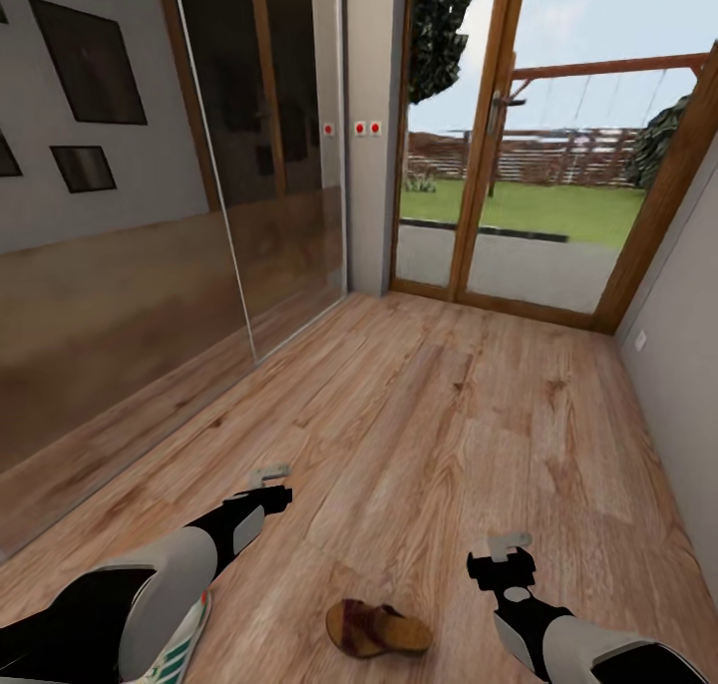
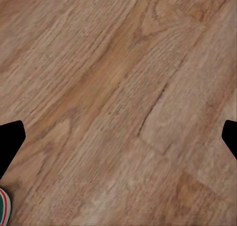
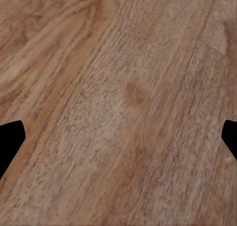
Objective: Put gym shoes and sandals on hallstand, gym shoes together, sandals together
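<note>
Nearest, a gym shoe [image 1: 184, 636] and sandal [image 1: 377, 628] lie behind both pincers, left [image 1: 271, 477] and right [image 1: 507, 544], spread apart, empty; gathering hasn't begun—reach back.

Corridor interior. Wood-plank floor [image 1: 469, 395] runs to a wood-framed glass door [image 1: 543, 156] opening on a sunlit lawn [image 1: 538, 205] and fence [image 1: 558, 156]. Along the left, a grey wall with dark picture frames [image 1: 88, 61] adjoins tall glass panels [image 1: 269, 156]; three red switches [image 1: 359, 128] mark the corner pillar.

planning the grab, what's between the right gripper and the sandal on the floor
In the head view, just bare corridor floor lies between the right gripper and the sandal.
</note>
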Controlling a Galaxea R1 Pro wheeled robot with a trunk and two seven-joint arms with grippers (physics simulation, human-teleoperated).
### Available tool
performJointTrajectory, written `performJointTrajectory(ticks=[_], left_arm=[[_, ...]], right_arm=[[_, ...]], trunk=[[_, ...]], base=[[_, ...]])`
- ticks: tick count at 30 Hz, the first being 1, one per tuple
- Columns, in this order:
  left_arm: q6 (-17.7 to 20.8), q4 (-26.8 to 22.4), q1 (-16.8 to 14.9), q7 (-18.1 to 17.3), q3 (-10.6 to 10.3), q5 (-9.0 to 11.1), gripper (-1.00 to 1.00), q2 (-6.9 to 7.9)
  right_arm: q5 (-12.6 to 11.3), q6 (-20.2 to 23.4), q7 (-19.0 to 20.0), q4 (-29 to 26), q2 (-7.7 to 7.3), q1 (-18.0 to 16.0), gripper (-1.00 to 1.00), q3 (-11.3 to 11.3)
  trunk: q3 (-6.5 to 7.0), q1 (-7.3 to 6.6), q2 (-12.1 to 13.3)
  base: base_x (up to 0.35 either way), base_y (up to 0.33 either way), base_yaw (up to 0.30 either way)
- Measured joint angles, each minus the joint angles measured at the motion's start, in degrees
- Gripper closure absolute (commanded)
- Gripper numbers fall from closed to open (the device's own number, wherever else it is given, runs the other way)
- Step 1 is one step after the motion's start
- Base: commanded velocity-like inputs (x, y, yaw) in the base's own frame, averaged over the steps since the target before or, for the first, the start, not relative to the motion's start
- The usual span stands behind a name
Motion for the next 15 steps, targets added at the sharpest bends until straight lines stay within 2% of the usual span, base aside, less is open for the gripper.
performJointTrajectory(ticks=[4, 9, 15], left_arm=[[0.0, 0.0, 0.0, 0.0, 0.0, 0.0, -1.0, 0.0], [0.0, 0.0, 0.0, 0.0, 0.0, 0.0, -1.0, 0.0], [0.0, 0.0, 0.0, 0.0, 0.0, 0.0, -1.0, 0.01]], right_arm=[[0.0, 0.0, 0.0, 0.0, 0.0, 0.0, -1.0, 0.0], [0.0, 0.0, 0.0, 0.0, 0.0, 0.0, -1.0, 0.0], [0.0, 0.0, 0.0, 0.0, 0.01, 0.0, -1.0, 0.0]], trunk=[[0.0, 0.0, 0.0], [0.0, 0.01, 0.0], [0.0, 0.01, 0.0]], base=[[0.169, -0.16, 0.0], [0.075, -0.068, 0.019], [0.019, -0.017, 0.197]])
